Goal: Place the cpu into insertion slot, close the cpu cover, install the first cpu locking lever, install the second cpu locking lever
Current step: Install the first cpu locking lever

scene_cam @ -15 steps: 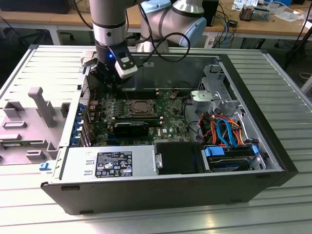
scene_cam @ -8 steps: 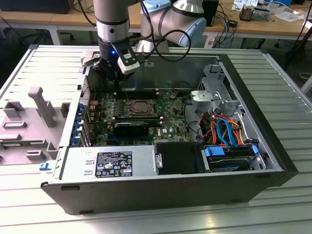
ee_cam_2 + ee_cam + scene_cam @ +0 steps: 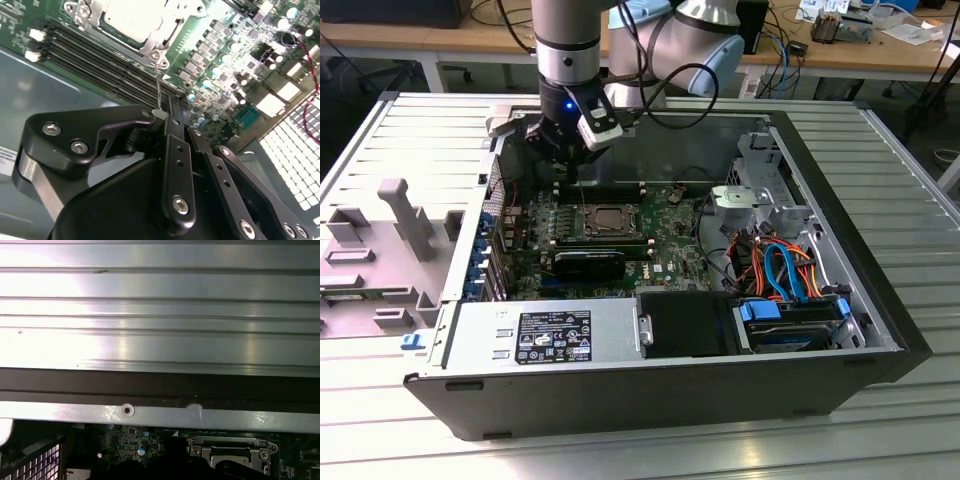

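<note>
Two of the four steps look finished, judging from how things lie. At the exterior view's left, a grey plastic fixture (image 3: 392, 232) sits on the slatted metal surface (image 3: 880, 150), apart from the work. Next to it stands the open computer case (image 3: 620, 395), with the gripper (image 3: 572, 175) hanging over the motherboard (image 3: 665, 262), just behind the insertion slot (image 3: 586, 213).

The cpu (image 3: 611, 217) lies flat in that slot. Its pale metallic top shows through the cut-out of the cpu cover (image 3: 151, 46), which appears folded down over it. In the second wrist view, a thin wire locking lever (image 3: 158, 85) rises from the corner of the socket up to the tips of the fingers (image 3: 178, 165). The fingers are drawn together with no gap visible between them. The lever's free end meets them at the tip, but I cannot tell whether it is pinched or only pressed against them. Since this lever stands up and is not latched down, the first lever step seems to be under way. I cannot make out the other lever, so I take neither as locked yet.

Farther to the exterior view's right sits the drive bay with its orange and blue cables (image 3: 782, 268), untouched by the arm.
</note>
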